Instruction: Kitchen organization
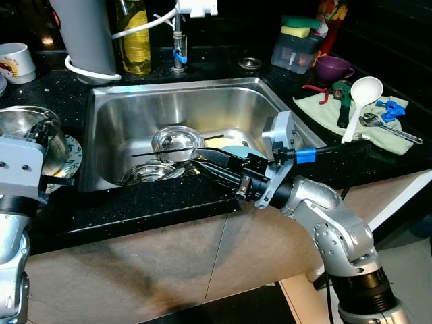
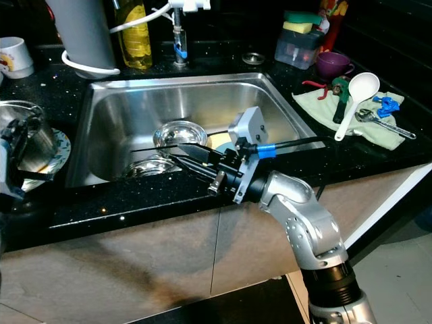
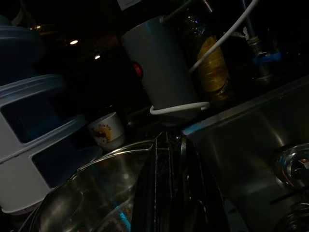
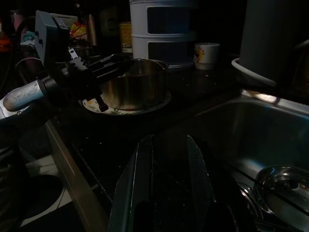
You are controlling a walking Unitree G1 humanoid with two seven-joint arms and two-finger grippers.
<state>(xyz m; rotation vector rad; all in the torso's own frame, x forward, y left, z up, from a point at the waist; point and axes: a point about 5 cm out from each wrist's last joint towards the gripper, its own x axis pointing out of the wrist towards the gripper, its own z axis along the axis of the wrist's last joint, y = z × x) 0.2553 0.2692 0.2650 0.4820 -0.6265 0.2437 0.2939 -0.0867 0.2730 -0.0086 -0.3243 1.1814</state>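
Reaching over black speckled counter (image 1: 135, 202), right tool (image 1: 202, 164) slightly open above steel sink (image 1: 223, 101), left tool (image 4: 108, 65) prob closed by pot (image 4: 137, 84).

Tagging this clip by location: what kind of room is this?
Most likely a home kitchen: a stainless steel sink with steel bowls in it, set in a black speckled counter, a tap behind, and a white ladle drying on a cloth.

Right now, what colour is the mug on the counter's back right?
Purple. The mug shows best in the left eye view, behind the green cloth.
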